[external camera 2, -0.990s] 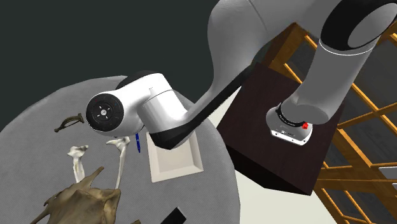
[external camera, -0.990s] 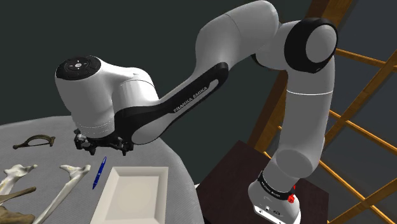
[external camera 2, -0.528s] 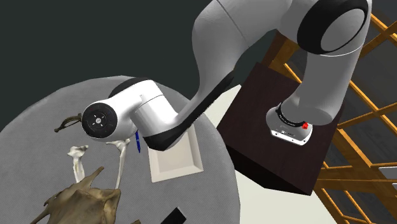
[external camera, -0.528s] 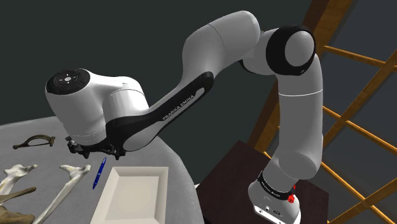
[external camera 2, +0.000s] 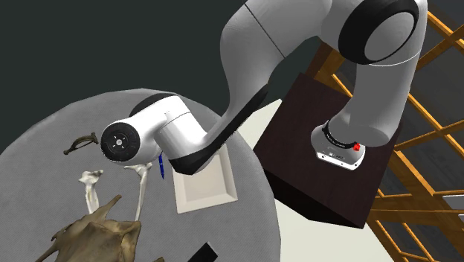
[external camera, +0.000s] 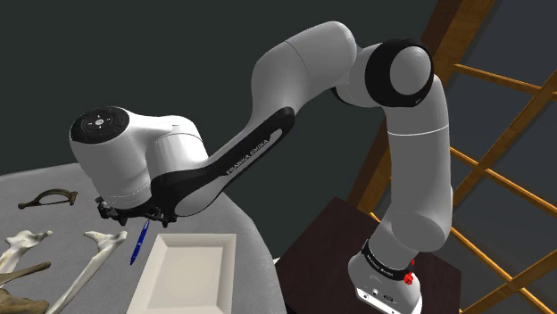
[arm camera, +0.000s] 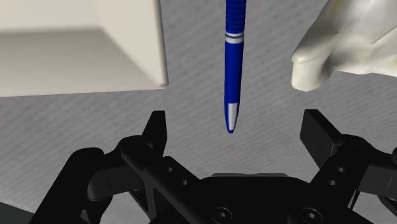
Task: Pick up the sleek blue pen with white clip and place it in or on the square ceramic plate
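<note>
Pen: blue one (external camera: 140, 243), lying flat on the grey table (external camera: 45, 178). It sits in the gap between the plate and a pale bone and touches neither. In the wrist view its silvery tip (arm camera: 233, 70) points back at the hand. From the other side you just catch a bit of blue (external camera 2: 160, 165) under the arm's wrist.

Plate: square, off-white (external camera: 192, 237), nothing in it, just beside the pen, on the side nearer the robot's stand. Its raised wall (arm camera: 76, 57) shows up well from the hand camera. In the second exterior view (external camera 2: 202, 186) the forearm hangs over part of it.

Hand: black gripper (external camera: 134, 212) low over the table, right above the pen's far end. Fingers are spread wide (arm camera: 235, 127), with the pen tip in the middle of the gap and not touched by either one. Not gripping anything.

Bones: a long pale one (external camera: 100, 254) on the pen's other side, its knobby end (arm camera: 343, 38) close to the pen. There's another one (external camera: 22, 239) further out.

Other stuff: a dark curved piece (external camera: 47, 198) near the table's far edge, and a brownish bony lump (external camera 2: 93, 234) at the near side in the second exterior view.

Stand: dark box (external camera: 330, 241) off the table's edge, wooden lattice (external camera: 500, 134) behind it.
</note>
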You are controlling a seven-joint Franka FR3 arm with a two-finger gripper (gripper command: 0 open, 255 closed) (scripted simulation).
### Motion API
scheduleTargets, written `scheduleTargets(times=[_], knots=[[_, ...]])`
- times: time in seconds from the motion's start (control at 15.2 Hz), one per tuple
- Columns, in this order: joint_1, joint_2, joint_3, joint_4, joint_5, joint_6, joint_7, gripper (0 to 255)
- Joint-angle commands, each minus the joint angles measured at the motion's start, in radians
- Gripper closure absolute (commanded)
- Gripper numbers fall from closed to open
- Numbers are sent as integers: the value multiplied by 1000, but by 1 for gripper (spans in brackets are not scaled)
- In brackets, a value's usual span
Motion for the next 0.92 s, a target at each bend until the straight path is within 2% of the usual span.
scheduleTargets(times=[0.0, 0.07, 0.13, 0.86], knots=[[0, 0, 0, 0, 0, 0, 0, 0], [0, 0, 0, 0, 0, 0, 0, 0], [0, 0, 0, 0, 0, 0, 0, 255], [-7, -14, 11, 6, 16, -15, -13, 255]])
